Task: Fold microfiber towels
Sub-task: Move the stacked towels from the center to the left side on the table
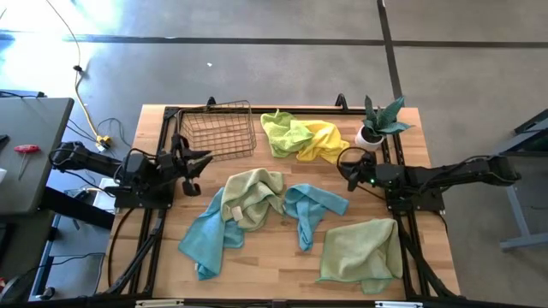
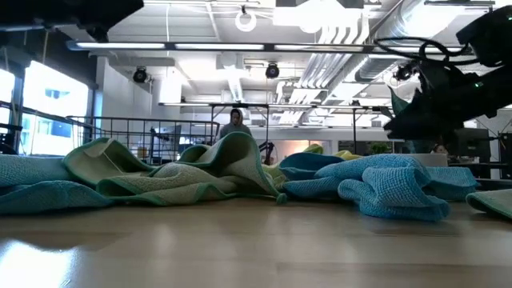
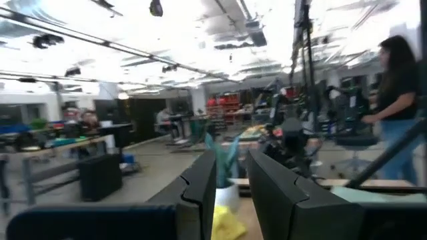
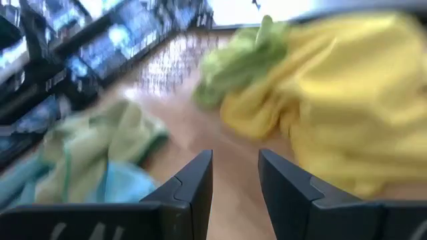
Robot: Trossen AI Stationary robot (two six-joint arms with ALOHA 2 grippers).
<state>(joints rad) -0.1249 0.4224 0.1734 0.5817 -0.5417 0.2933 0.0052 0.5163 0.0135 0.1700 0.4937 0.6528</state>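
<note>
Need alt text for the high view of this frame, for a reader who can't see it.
Six unfolded microfiber towels lie scattered on a wooden table: lime and yellow at the back, sage and blue in the middle, one sage in front. The left gripper and right gripper, both empty, hover at opposite sides, with a wire basket and potted plant behind.

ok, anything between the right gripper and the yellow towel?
Nothing visible. The right gripper, fingers open, hangs just in front of the yellow towel, with only bare table between them. The potted plant stands off to the side, not in the path. The left gripper waits by the wire basket.
</note>
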